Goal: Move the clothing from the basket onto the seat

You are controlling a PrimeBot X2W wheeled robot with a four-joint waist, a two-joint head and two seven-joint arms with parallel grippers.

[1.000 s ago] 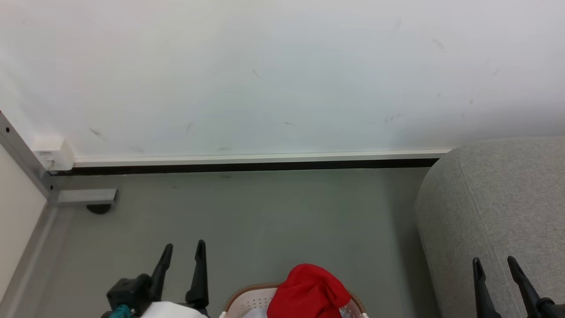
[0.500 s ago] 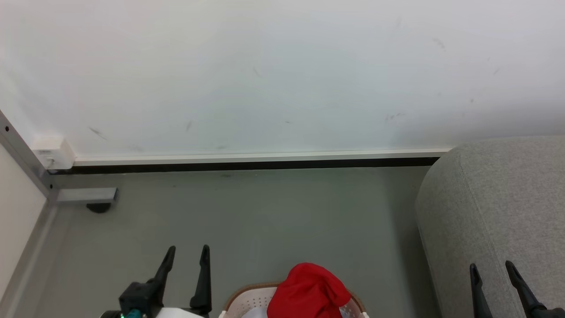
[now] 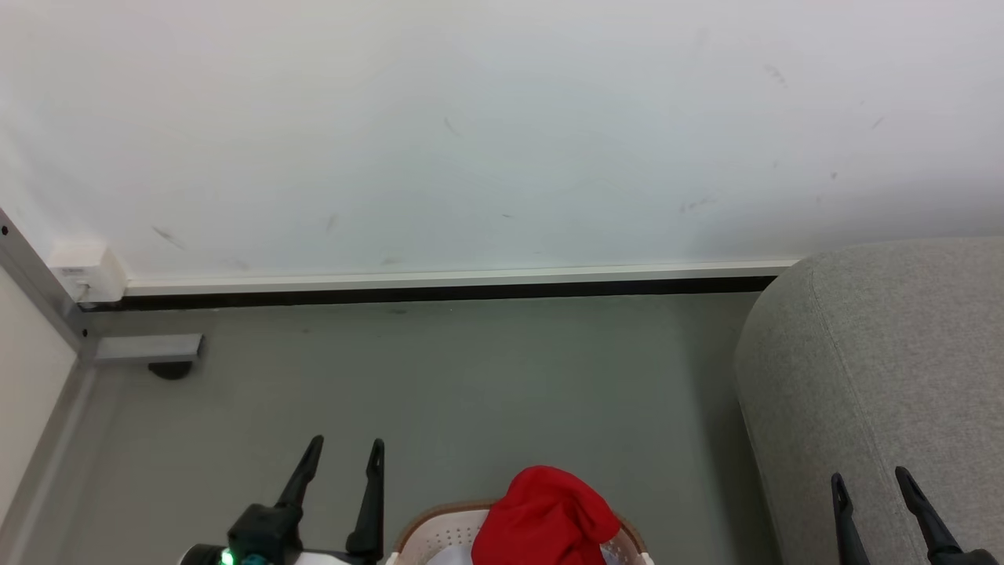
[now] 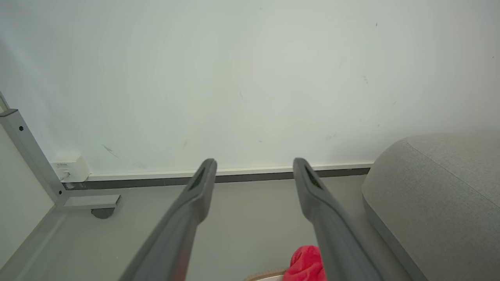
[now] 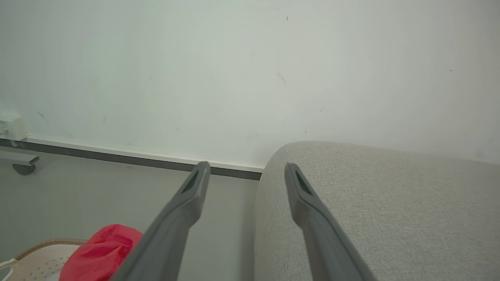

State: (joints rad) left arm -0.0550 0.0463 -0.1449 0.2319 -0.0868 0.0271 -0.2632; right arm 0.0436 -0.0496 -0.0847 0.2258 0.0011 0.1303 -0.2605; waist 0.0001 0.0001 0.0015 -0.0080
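While the thin red fabric clothing heaps over the brown-rimmed white perforated plastic basket on the floor beside the large light-grey upholstered seat, the left gripper and right gripper hang spread, empty. Likely light, limp, slippery: pinch its topmost bunched fold.

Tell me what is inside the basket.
A bunched red garment is heaped in the basket, rising above its brown rim. Anything beneath it is hidden by the fabric and the picture's lower edge.

The seat is matt, coarse-woven grey fabric, the basket perforated white plastic, the clothing smooth red cloth, the floor smooth and matt.
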